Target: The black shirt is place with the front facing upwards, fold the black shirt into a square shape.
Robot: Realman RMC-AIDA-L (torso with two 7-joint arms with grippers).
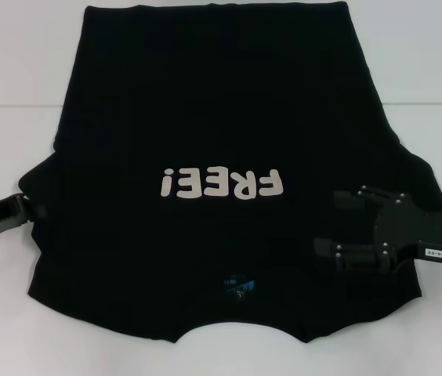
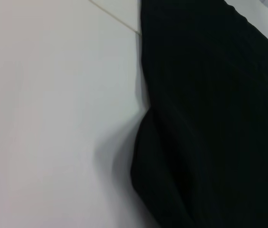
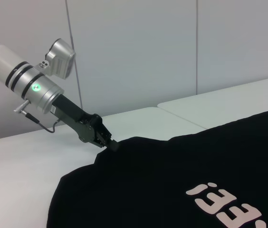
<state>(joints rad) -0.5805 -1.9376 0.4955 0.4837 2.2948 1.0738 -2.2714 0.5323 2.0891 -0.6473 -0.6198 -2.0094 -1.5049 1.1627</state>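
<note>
Black shirt [image 1: 221,117] — spread flat and front up on the white table [image 1: 17,78], collar end toward the robot, hem at the far edge; cream letters "FREE!" [image 1: 221,182] read upside down in the head view, and a small blue neck label [image 1: 240,286] shows near the collar. Left gripper [image 1: 23,205] — low at the shirt's left sleeve edge, fingertips meeting the cloth; in the right wrist view [image 3: 110,144] the fingers look pinched together at the sleeve's rim, though a true grasp of the fabric cannot be told. Right gripper [image 1: 327,222] — over the shirt's right shoulder area, its two fingers spread apart, holding nothing.
</note>
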